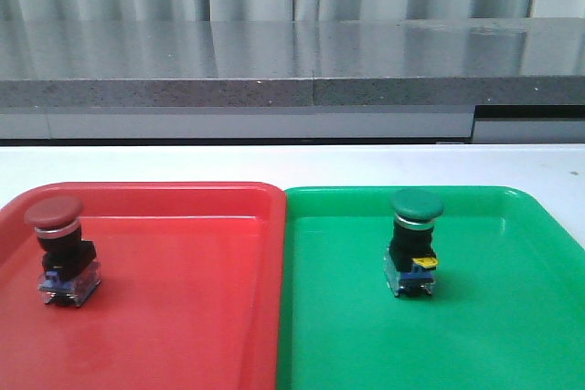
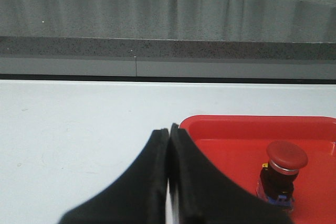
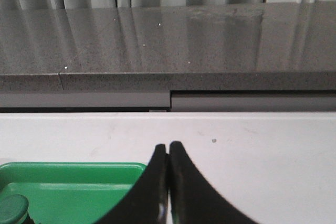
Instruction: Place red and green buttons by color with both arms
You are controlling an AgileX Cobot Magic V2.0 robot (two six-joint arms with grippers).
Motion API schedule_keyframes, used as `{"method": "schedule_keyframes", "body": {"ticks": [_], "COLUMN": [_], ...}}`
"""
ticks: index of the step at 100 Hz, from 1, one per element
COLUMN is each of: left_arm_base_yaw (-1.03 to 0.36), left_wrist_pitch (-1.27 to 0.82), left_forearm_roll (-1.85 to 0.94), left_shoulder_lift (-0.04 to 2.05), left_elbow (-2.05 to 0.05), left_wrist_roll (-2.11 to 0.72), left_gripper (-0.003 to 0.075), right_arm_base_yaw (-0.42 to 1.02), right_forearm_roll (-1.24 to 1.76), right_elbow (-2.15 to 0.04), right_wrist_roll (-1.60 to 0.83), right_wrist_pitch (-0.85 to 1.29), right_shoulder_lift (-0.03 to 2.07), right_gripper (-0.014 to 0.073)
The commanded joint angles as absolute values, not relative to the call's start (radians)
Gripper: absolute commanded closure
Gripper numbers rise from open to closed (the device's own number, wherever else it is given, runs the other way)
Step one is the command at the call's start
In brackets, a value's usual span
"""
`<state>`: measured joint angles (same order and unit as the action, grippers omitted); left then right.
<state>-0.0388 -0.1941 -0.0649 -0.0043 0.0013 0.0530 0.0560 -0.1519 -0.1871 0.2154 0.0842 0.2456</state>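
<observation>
Red button [image 1: 60, 251] upright in red tray [image 1: 183, 317], green button [image 1: 414, 242] in green tray [image 1: 494, 335], sorted by color w/ both arms' jaws clenched, empty.

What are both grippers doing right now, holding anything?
Left gripper: closed, empty, beside the red tray.
Right gripper: closed, empty, beside the green tray.

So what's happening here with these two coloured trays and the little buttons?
A two-armed robot is sorting buttons by colour, and the sorting looks done. The red button stands upright in the red tray, and the green button stands upright in the green tray beside it. Neither arm holds anything right now: the left tool and the right tool are both shut and empty, each away from its button, outside the trays' outer edges.
</observation>
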Motion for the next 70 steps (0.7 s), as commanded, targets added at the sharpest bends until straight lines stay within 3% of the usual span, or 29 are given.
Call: {"method": "schedule_keyframes", "body": {"ticks": [1,38,70], "left_arm_base_yaw": [-0.037,-0.037,-0.037], "left_wrist_pitch": [-0.117,-0.117,-0.117], "left_forearm_roll": [-0.075,-0.075,-0.075], "left_shoulder_lift": [-0.037,-0.037,-0.037], "left_elbow": [0.015,0.015,0.015], "left_wrist_roll": [0.053,0.053,0.053], "left_gripper": [0.0741,0.0741,0.0741], "right_arm_base_yaw": [0.026,-0.046,-0.045], "right_forearm_roll": [-0.110,-0.069,-0.068], "right_elbow": [-0.164,0.010,0.010], "right_wrist_roll": [0.152,0.153,0.152], "right_wrist_pitch": [-0.066,-0.046,-0.032], "right_shoulder_lift": [0.209,-0.037,-0.034], "right_gripper": [0.0651,0.0651,0.0651]}}
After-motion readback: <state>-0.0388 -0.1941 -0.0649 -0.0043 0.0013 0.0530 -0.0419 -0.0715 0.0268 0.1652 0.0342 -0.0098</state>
